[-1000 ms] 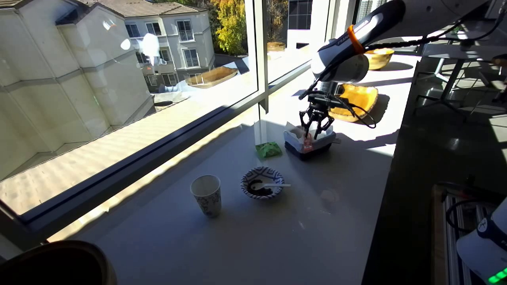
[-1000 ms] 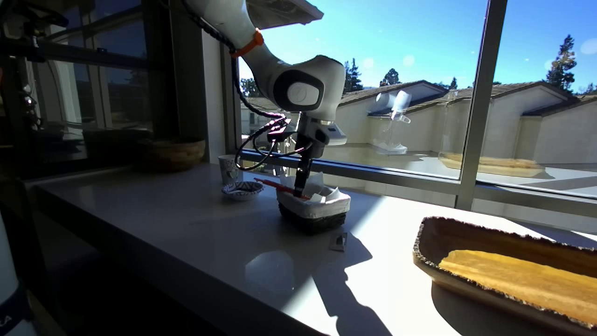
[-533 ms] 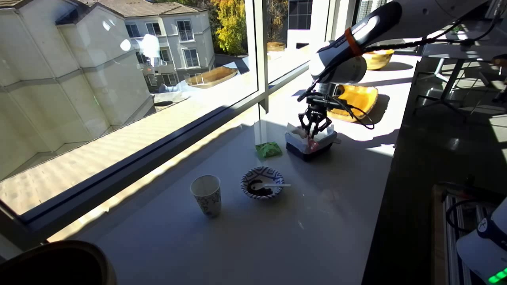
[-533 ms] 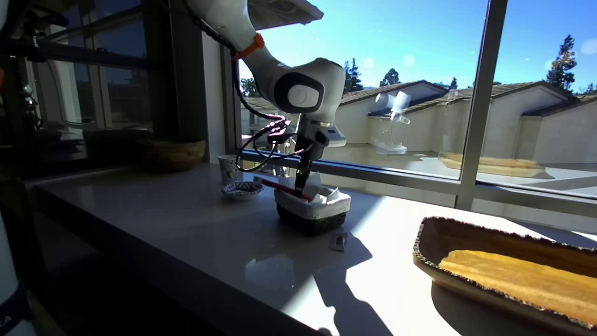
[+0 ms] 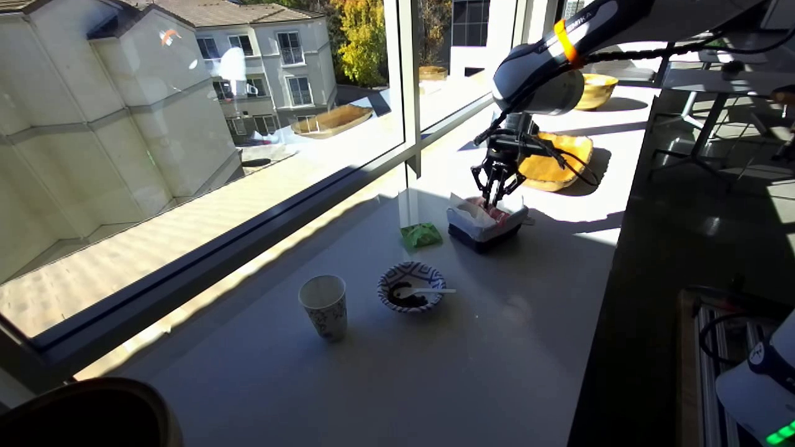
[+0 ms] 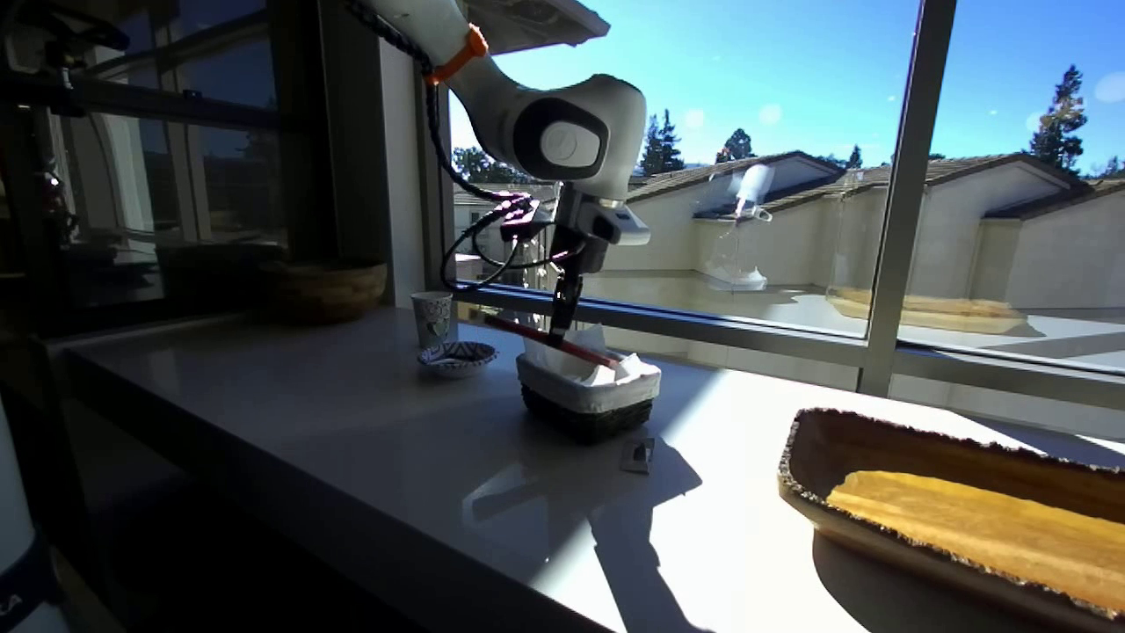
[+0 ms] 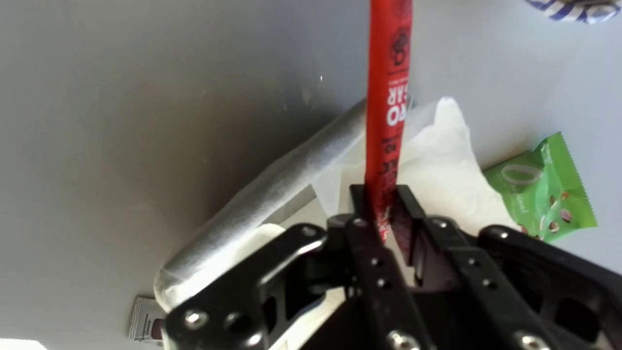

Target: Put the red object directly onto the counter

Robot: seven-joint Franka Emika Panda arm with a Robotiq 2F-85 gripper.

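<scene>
Pale buildings (image 5: 155, 124) stand beyond the window frame (image 6: 901, 193), and sunlight crosses part of the pale bench (image 5: 435, 372). The gripper (image 7: 384, 201) has the red object (image 7: 391, 87) pinched between its fingers, above the bench and over the white-lined basket (image 6: 589, 418). White and dark lettering on the red object can be made out from the wrist alone. In an exterior view it slopes down toward white paper (image 6: 601, 376) in the basket, its raised end reaching out past the rim; whether the low end touches the paper I cannot tell.

In an exterior view a white spoon (image 5: 428, 290) rests in the patterned bowl (image 5: 390, 277), beside something dark; the wrist view catches only a scrap of that bowl at its corner. In both exterior views the cup (image 5: 327, 313) stands upright near the bowl. Just beside the basket lies a green packet (image 7: 544, 187), its print clearest from the wrist. A small sachet (image 6: 638, 455) lies near the basket too. Both exterior views show the orange-yellow tray (image 6: 967, 519) farther along; its rough edge is plainest where it sits nearest the camera.
</scene>
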